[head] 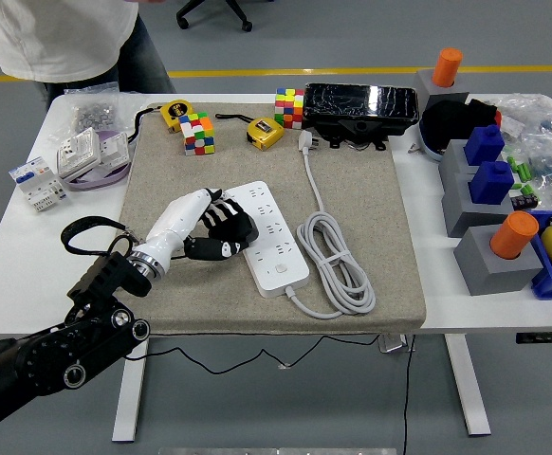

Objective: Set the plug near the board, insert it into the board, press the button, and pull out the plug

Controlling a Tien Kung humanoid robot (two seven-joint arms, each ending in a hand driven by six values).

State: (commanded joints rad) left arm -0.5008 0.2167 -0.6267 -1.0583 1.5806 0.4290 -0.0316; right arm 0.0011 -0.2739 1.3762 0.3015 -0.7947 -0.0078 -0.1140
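Resting left hand [210,227] against the board [266,238].

A robotics lab, shown by white height-adjustable table [10,284], grey floor with yellow line [285,71], rolling chair base [214,11], test blocks [489,180].

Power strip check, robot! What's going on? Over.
Left robot hand on white power strip's left edge. White plug unplugged, lying far side of grey mat. Nothing blocking.

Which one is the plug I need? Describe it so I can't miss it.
On the grey mat, look at the left robot hand by the white power strip. The plug is the black one held in that hand.
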